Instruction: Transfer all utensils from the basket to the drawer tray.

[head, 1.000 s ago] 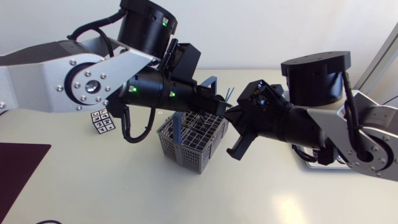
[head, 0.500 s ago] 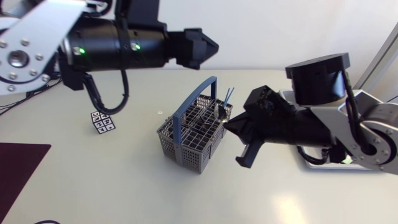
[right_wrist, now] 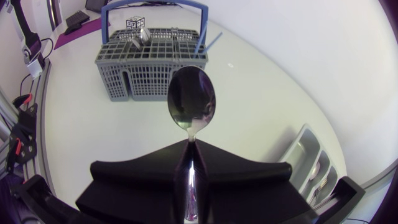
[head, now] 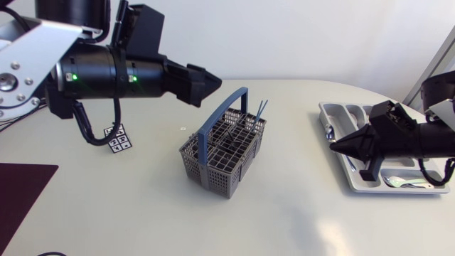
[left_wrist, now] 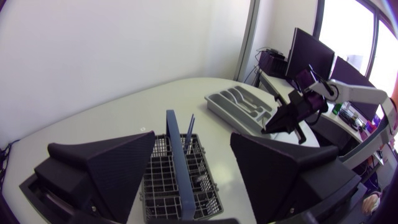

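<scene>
The grey wire basket (head: 222,158) with a blue handle stands mid-table, with thin blue sticks (head: 261,108) and metal utensils in it. My left gripper (head: 212,82) hangs open above and left of it; in the left wrist view the left gripper (left_wrist: 193,140) has its wide fingers (left_wrist: 106,168) spread over the basket (left_wrist: 180,183). My right gripper (head: 335,147) is over the grey drawer tray (head: 334,110). In its wrist view the right gripper (right_wrist: 189,146) is shut on a metal spoon (right_wrist: 191,102), bowl pointing ahead.
A small printed marker tag (head: 117,139) lies left of the basket. A dark purple mat (head: 21,192) covers the table's front left corner. The tray (head: 419,186) holds some cutlery and sits near the right table edge.
My left gripper has risen from above the basket to the left and opened. My right gripper has carried the spoon from beside the basket to the right, over the tray.
</scene>
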You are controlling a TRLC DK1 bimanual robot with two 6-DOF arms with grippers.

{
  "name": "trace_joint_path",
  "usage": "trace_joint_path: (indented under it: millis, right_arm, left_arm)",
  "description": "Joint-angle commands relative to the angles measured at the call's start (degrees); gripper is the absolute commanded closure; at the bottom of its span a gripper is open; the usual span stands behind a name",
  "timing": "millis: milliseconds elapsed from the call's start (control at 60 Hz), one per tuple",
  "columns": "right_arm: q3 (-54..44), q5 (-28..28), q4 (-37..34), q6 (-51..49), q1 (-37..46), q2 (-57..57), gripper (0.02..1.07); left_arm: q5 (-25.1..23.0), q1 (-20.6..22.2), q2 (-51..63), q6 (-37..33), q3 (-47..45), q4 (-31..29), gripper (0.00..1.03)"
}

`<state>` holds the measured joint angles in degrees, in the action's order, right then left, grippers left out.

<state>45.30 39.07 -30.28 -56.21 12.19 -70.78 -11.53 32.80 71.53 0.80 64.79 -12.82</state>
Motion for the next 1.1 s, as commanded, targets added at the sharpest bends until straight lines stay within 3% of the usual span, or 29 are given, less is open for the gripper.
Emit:
trace_joint_path:
  millis: [0,217,483,733,983,1017,1083]
  right_arm:
    - [3.13,1.98,-4.52,-12.53,6.54,-4.54,1.02]
    - [9.19,1.27,-12.96,-34.94,20.95,-16.4,1.02]
    - [16.66,-7.43,-13.93,-49.88,29.56,-28.71,1.02]
    - [20.88,-13.84,-12.52,-56.73,32.38,-34.25,1.02]
    - [15.87,-19.47,-0.22,-58.49,32.02,-35.04,1.0]
    - [15.87,-19.73,0.05,-58.4,32.02,-35.12,0.96]
    - [15.35,-19.91,0.49,-58.49,32.11,-34.95,0.72]
  left_arm:
    - [0.46,1.39,-0.86,-3.79,-3.27,-1.24,0.17]
    - [2.39,2.8,-2.44,-6.95,-7.58,-1.24,0.17]
    - [4.15,5.17,-2.44,-10.29,-9.25,-2.47,0.17]
    - [6.78,7.98,-2.18,-13.19,-11.18,-3.62,0.17]
    - [7.66,8.42,-2.36,-14.42,-12.32,-3.88,0.17]
    - [7.75,8.6,-2.36,-14.6,-12.41,-3.97,0.17]
    - [8.01,9.13,-2.44,-14.77,-12.94,-4.14,0.17]
